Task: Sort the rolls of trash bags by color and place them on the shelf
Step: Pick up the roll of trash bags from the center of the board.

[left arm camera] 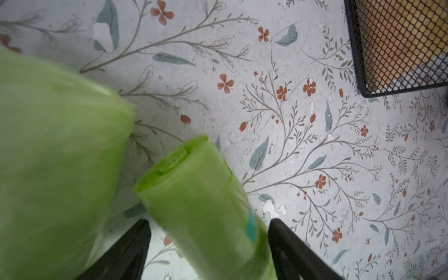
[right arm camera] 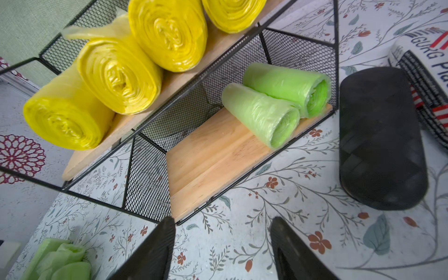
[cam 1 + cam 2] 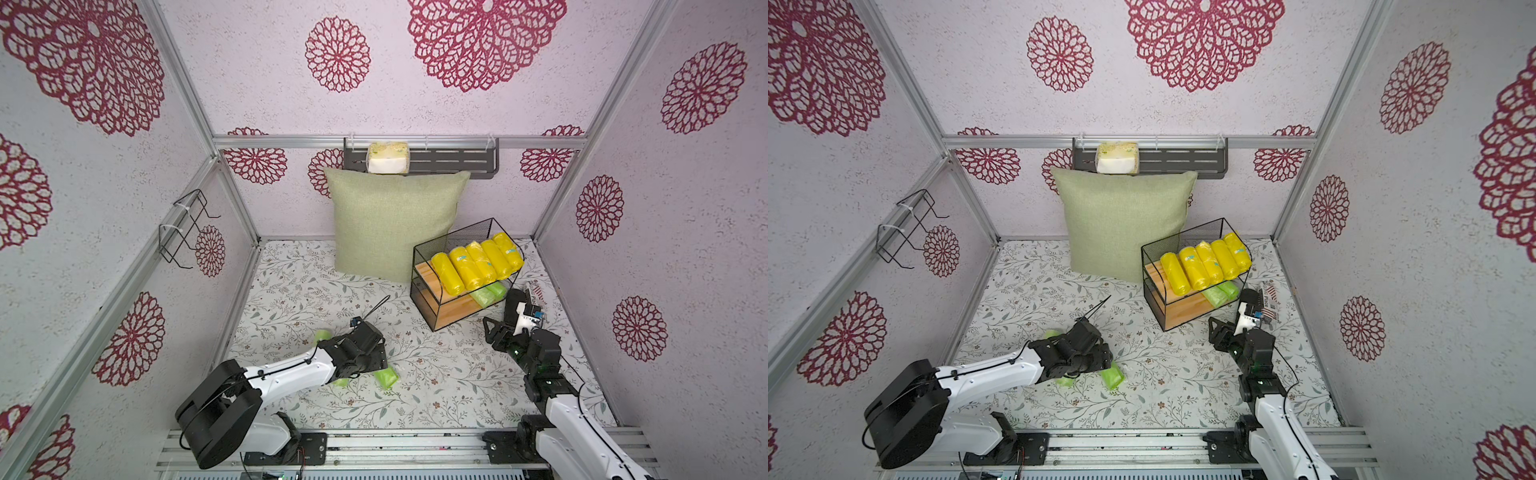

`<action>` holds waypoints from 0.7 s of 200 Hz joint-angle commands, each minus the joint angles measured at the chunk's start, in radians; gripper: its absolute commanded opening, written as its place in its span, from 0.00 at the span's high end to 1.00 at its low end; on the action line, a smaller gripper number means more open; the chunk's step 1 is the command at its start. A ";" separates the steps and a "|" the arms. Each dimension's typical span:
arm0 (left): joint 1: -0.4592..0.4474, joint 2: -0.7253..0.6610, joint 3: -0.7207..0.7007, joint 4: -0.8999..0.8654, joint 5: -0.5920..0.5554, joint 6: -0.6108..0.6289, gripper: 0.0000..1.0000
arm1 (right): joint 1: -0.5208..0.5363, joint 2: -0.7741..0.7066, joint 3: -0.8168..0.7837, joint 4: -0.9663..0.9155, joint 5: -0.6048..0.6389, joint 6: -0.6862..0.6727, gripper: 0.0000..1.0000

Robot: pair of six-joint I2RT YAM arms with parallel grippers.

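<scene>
Because the left end effector (image 1: 209,221) stands spread around a green roll (image 1: 201,206) without clamping it, one finger (image 1: 286,242) almost against the plastic and a strip of tabletop (image 1: 315,145) showing beside its mate, closing from here would likely shove the roll sideways before it pinches. The thin, crinkly film may also squash or slip, and a second green roll (image 1: 55,157) lying just beside could be nudged away. The straddled roll lies flat, its long axis running roughly along the fingers, so they would close across its width. The end showing the coiled core points away from the wrist. A third green roll (image 3: 322,334) rests on the tabletop just beside the left wrist. On the shelf (image 2: 211,157), five yellow rolls (image 3: 478,259) fill the upper board, and two green ones (image 2: 266,114) lie side by side at one end of the lower board, with bare wood beside them. A carried roll could clip the wire frame or trundle off the board's edge. The right end effector (image 2: 223,218) hovers released and empty before the shelf.
</scene>
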 commanded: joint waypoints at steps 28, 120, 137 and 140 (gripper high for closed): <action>0.010 0.133 0.080 0.154 -0.004 0.056 0.24 | 0.024 0.003 0.023 0.002 -0.032 0.003 0.34; 0.014 0.190 0.108 0.243 0.013 0.083 0.59 | 0.206 -0.052 0.037 -0.107 -0.105 0.051 0.33; 0.015 0.114 0.095 0.290 -0.003 0.056 0.62 | 0.275 -0.067 0.017 -0.040 -0.135 0.124 0.30; 0.015 0.101 0.094 0.301 -0.006 0.049 0.63 | 0.290 -0.070 0.012 -0.017 -0.138 0.141 0.29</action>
